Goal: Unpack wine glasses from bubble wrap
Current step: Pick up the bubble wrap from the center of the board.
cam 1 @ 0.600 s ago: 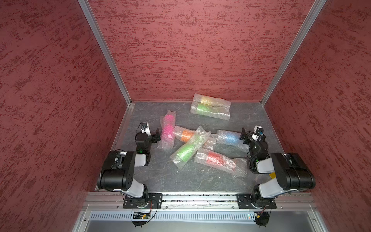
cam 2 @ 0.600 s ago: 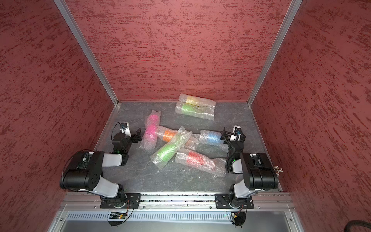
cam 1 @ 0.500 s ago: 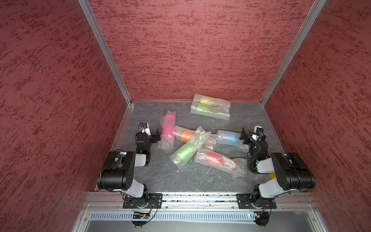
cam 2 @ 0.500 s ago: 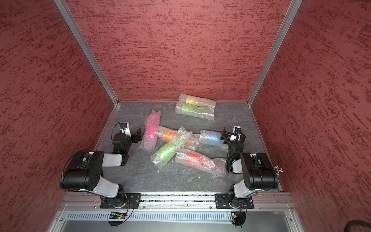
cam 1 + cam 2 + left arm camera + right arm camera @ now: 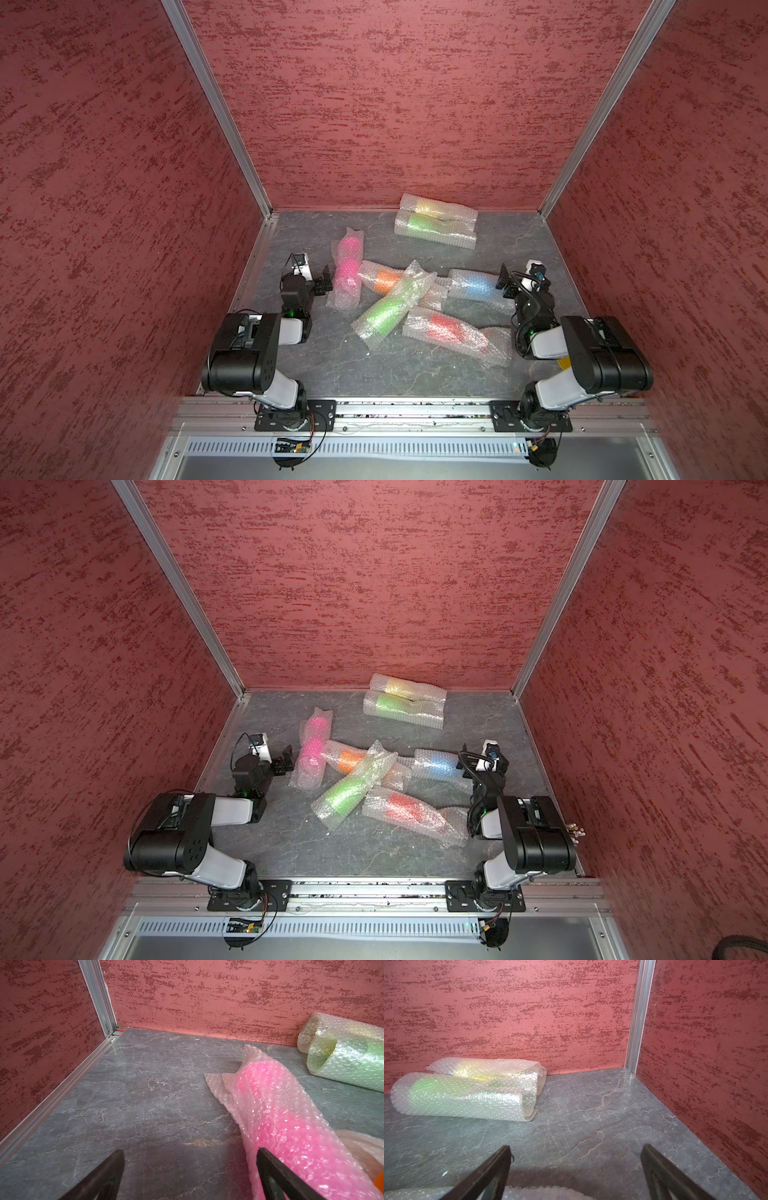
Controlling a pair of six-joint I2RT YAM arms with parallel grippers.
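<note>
Several wine glasses lie on the grey floor, each rolled in a clear bubble wrap sleeve. The pink one (image 5: 348, 270) lies left, with orange (image 5: 384, 280), light green (image 5: 390, 309), red (image 5: 446, 328) and blue (image 5: 478, 286) ones piled mid-floor. A yellow one (image 5: 432, 206) and a green one (image 5: 419, 224) rest by the back wall. My left gripper (image 5: 324, 282) is open beside the pink sleeve (image 5: 280, 1118), one finger against its wrap. My right gripper (image 5: 503, 284) is open at the end of the blue sleeve, nothing between its fingers (image 5: 500, 1167).
Red textured walls close in the left, back and right sides, with aluminium posts (image 5: 216, 104) at the back corners. A metal rail (image 5: 395, 409) carrying both arm bases runs along the front edge. Bare grey floor (image 5: 145, 1095) lies ahead of the left gripper.
</note>
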